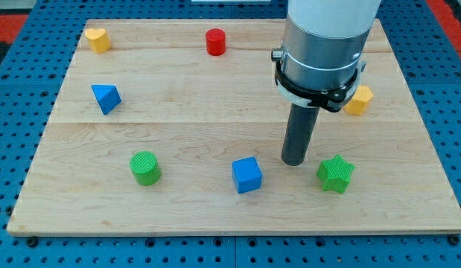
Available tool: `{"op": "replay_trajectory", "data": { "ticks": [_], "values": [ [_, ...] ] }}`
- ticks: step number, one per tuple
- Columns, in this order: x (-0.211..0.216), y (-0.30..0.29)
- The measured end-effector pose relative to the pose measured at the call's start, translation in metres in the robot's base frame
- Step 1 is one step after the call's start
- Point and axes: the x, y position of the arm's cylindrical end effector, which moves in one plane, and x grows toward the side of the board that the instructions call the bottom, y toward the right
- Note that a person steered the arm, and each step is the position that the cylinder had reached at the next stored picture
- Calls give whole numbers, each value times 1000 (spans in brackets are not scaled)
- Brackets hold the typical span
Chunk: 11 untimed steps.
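My tip (293, 161) rests on the wooden board (215, 208) toward the view's lower right. It stands between the blue cube (246, 175), just to its lower left, and the green star (336, 173) to its right, touching neither. A yellow block (360, 100) sits up and to the right, partly hidden behind the arm's collar. A green cylinder (145, 167) lies at the lower left. A blue triangular block (106, 97) is at the left. Near the top edge are a red cylinder (215, 42) and a yellow block (98, 39) in the top left corner.
The board lies on a blue perforated table (14, 112) that shows on all sides. The arm's wide grey body (323, 37) hides the board's upper right part.
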Motion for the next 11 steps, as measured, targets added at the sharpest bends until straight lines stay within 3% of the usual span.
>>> {"op": "replay_trajectory", "data": {
  "ticks": [4, 5, 6, 7, 8, 10, 11],
  "values": [
    [-7, 16],
    [-26, 71],
    [-36, 172],
    [-36, 233],
    [-34, 235],
    [30, 222],
    [30, 220]
  ]
}}
